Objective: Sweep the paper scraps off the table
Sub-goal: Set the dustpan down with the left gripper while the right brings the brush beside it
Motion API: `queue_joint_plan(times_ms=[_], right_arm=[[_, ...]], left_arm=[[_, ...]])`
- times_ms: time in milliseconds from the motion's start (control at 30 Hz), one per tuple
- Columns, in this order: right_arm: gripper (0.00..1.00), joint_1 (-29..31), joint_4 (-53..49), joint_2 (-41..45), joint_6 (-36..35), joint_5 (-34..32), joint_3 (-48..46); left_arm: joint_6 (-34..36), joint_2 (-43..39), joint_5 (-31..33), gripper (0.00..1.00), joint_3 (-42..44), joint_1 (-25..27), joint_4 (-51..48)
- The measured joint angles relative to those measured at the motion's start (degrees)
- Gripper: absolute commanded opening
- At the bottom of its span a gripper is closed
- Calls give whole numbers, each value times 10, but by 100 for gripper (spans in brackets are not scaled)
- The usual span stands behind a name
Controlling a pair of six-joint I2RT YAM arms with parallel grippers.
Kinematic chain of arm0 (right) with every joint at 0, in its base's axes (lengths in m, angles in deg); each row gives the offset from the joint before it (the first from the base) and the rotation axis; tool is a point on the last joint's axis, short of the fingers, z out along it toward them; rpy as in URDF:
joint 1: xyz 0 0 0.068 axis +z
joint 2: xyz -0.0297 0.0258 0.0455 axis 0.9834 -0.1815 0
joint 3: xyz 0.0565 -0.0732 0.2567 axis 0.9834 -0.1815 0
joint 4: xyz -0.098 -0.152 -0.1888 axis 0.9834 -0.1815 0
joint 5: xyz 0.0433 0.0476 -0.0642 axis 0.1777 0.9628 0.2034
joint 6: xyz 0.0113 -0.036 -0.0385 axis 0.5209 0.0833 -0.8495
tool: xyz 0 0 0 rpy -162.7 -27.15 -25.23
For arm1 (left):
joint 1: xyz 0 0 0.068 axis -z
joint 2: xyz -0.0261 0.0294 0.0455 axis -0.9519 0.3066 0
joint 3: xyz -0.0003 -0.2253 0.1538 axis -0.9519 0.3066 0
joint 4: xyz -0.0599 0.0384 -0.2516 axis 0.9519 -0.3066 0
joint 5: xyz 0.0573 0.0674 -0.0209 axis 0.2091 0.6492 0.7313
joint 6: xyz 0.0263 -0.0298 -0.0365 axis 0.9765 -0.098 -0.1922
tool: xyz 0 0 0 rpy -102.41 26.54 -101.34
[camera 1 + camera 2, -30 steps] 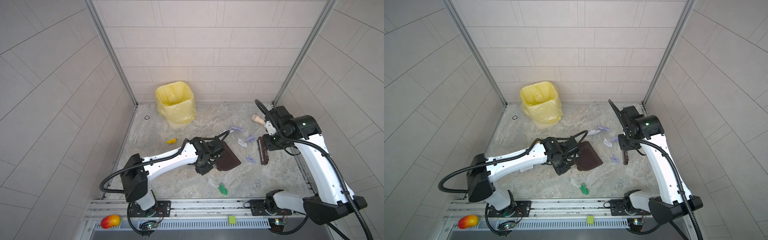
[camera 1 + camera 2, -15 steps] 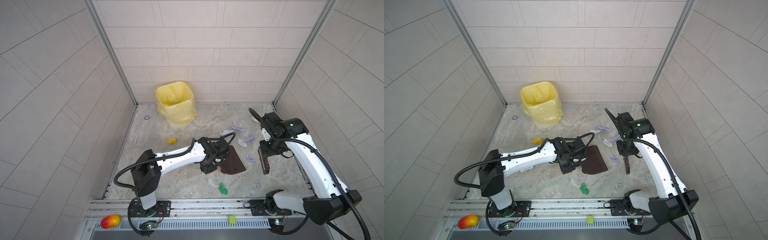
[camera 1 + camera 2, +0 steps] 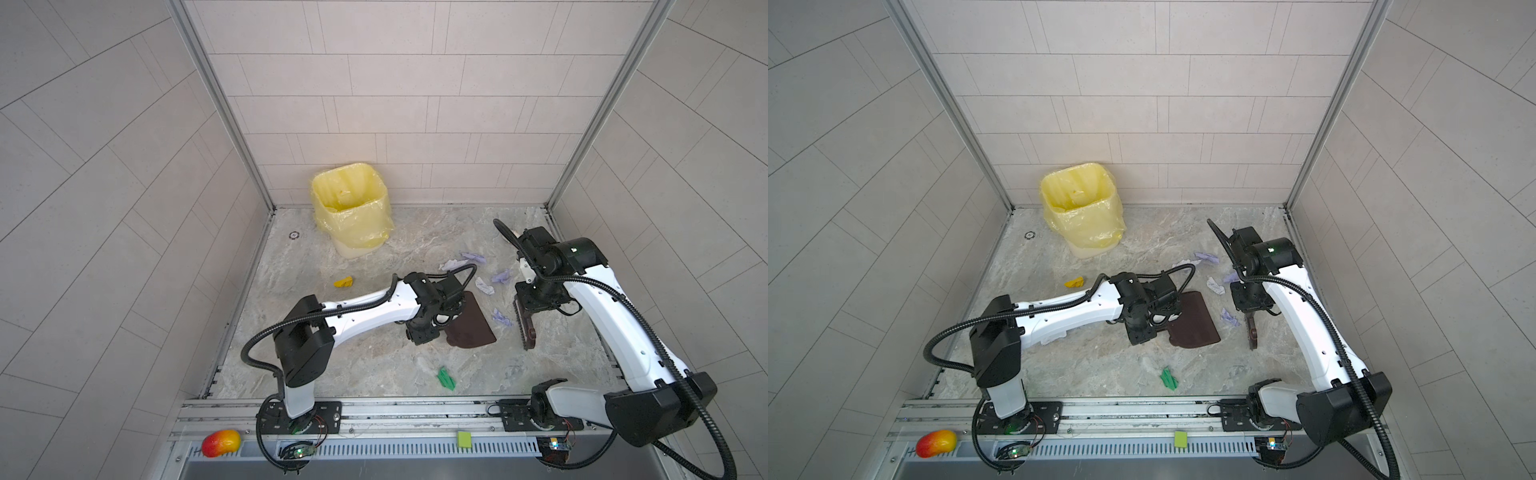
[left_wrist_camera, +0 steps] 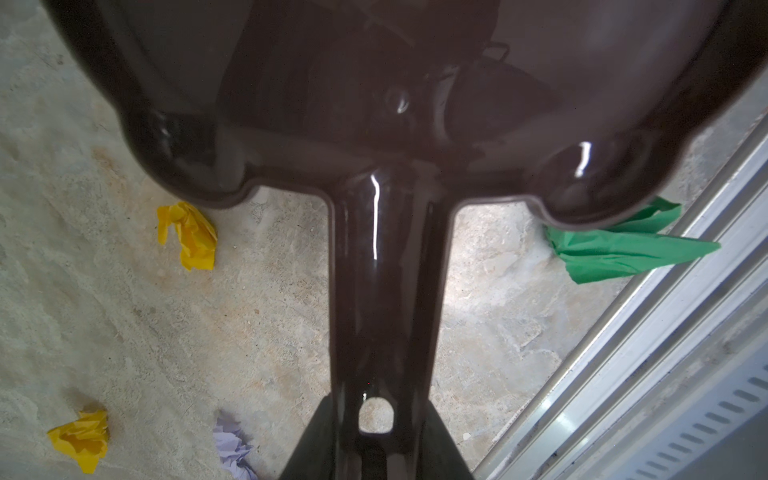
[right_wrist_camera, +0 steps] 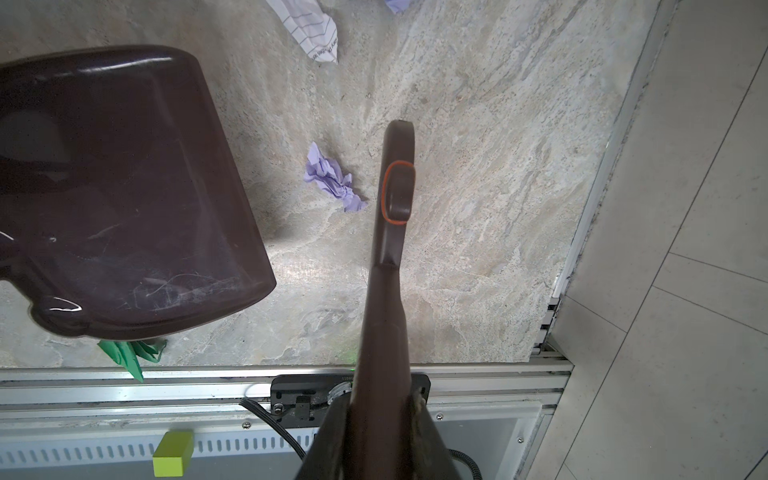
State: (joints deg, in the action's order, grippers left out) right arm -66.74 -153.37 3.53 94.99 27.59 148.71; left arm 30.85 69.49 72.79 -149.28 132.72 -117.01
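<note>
My left gripper point(image 4: 376, 449) is shut on the handle of a dark brown dustpan point(image 3: 471, 328) that is held above mid-table, also seen in the right wrist view as the dustpan point(image 5: 124, 187). My right gripper point(image 5: 376, 440) is shut on a brown brush point(image 3: 524, 328) held just right of the pan. A lilac paper scrap point(image 3: 503, 318) lies between the pan and the brush point(image 5: 395, 216). More lilac and white scraps point(image 3: 484, 286) lie behind the pan. A yellow scrap point(image 3: 344, 282) sits to the left, a green one point(image 3: 446, 378) near the front of the table point(image 3: 374, 365).
A bin lined with a yellow bag point(image 3: 351, 216) stands at the back left. The metal rail point(image 3: 374, 411) runs along the front edge, with a red-yellow mango toy point(image 3: 221, 442) and a small green square point(image 3: 464, 439) beyond it. Tiled walls close three sides.
The left arm has carried the dustpan rightward and toward the front. The right arm has brought the brush forward and down, close to the lilac scrap beside the pan.
</note>
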Motion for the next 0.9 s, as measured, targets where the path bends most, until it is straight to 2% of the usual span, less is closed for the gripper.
queue_joint_plan(times_ms=[333, 633, 900], right_arm=[[0, 5, -7, -30, -4, 35, 12], [0, 48, -10, -45, -4, 72, 48], [0, 49, -16, -54, -14, 41, 65]], left_arm=[[12, 17, -6, 0, -10, 0, -25], [19, 25, -5, 0, -11, 0, -34], [19, 29, 0, 0, -11, -4, -34]])
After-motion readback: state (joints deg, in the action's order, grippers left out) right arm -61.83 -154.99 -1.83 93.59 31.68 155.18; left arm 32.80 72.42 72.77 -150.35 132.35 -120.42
